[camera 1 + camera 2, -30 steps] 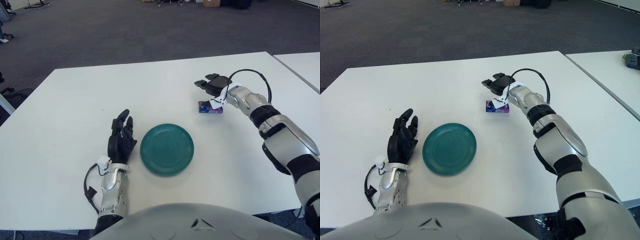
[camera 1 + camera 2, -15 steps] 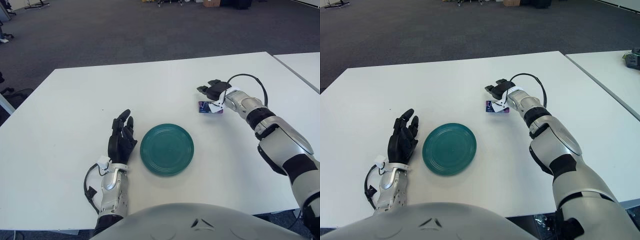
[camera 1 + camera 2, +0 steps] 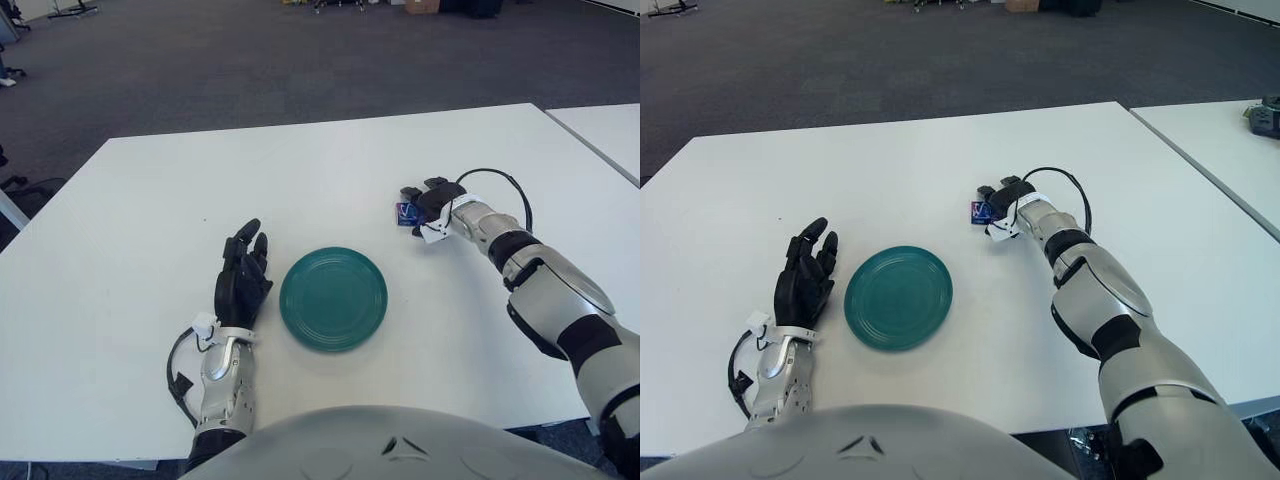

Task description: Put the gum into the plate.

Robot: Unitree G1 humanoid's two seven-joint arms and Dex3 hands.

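A small blue and purple gum pack (image 3: 404,214) lies on the white table (image 3: 150,200), right of and beyond the green plate (image 3: 292,300). My right hand (image 3: 420,201) sits low on the pack, its fingers curled over it. Only the pack's left end shows past the fingers. The plate holds nothing. My left hand (image 3: 243,275) shows just left of the plate, fingers spread and holding nothing.
A second white table (image 3: 610,130) stands to the right across a narrow gap, with a dark object (image 3: 1267,115) on it. Grey carpet lies beyond the table's far edge.
My right hand has come down and nearer, from above and behind the gum pack onto it, and its fingers have closed over it. The left hand and the plate have not moved.
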